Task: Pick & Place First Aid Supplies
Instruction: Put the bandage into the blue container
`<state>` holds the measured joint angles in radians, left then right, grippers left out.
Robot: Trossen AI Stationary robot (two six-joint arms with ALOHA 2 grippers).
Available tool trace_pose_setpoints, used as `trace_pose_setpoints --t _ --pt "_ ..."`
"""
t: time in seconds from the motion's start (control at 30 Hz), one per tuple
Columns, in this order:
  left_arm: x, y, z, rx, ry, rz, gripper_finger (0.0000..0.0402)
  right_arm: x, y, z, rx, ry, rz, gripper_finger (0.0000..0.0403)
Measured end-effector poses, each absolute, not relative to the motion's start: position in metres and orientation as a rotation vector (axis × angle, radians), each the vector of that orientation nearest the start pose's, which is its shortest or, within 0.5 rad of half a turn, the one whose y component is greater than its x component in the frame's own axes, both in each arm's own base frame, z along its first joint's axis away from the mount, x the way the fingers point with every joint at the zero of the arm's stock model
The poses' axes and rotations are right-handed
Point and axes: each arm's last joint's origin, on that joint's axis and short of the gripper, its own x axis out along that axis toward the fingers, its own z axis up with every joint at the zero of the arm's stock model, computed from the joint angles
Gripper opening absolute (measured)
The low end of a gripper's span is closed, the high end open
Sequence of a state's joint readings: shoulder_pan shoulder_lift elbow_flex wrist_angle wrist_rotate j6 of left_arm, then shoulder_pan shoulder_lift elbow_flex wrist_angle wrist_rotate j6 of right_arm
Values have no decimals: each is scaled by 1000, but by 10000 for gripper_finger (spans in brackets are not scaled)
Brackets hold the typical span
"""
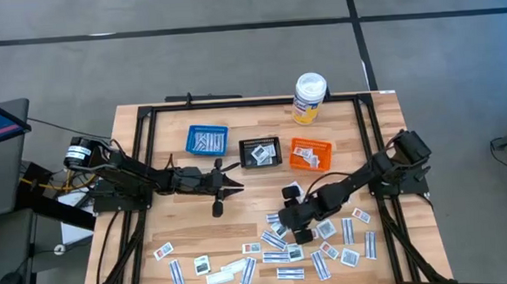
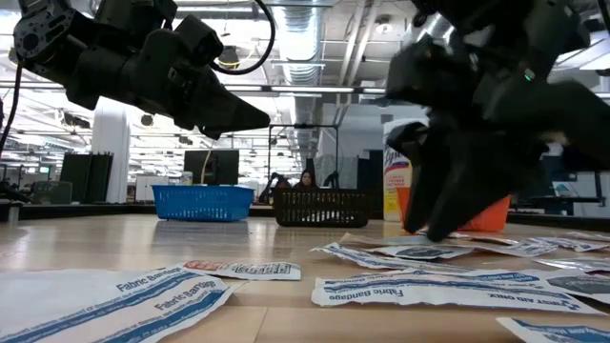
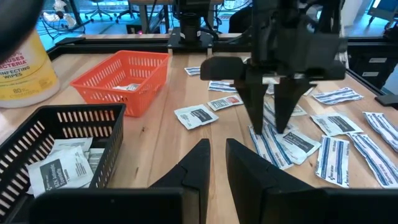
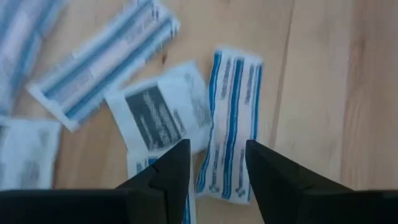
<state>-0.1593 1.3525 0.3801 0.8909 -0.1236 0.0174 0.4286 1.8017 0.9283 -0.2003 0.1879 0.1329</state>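
bottle (image 1: 309, 97) behind three baskets (image 1: 261, 152) (in a row) | packets (image 1: 281, 254) before them | right gripper (image 1: 290, 224) above packets

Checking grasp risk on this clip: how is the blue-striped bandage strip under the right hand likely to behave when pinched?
The bandage strip looks thin and flat, so probably light and floppy. Lying flush on the wooden table, it may slide rather than lift. It overlaps a square packet, which the open right hand might drag along.

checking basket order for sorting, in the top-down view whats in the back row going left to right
blue basket → black basket → orange basket. The white bottle with the yellow label stands farther back, roughly above the orange basket, so it is left out of the order.
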Motion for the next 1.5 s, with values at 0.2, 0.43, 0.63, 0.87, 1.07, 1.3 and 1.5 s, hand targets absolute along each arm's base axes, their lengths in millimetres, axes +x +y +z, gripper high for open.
trace_pose_setpoints --t 0.2,0.43,0.63,0.87,1.07,1.3,1.5 --pt "244 -36 185 29 80 -36 53 302 132 122 -214 1061 148 130" --pt "244 -36 185 29 80 -36 53 303 127 123 -212 1068 137 50" --pt "244 -36 185 29 80 -35 53 306 118 125 -197 1071 114 15" --pt "244 -36 185 29 80 -34 53 305 117 164 -189 1020 120 6" --pt "244 -36 185 26 80 -35 53 291 105 220 -267 847 94 1" --pt "244 -36 185 -20 80 -33 53 286 102 217 -193 833 58 4" --pt "244 -36 185 -21 73 -33 53 300 117 169 -238 962 116 29"
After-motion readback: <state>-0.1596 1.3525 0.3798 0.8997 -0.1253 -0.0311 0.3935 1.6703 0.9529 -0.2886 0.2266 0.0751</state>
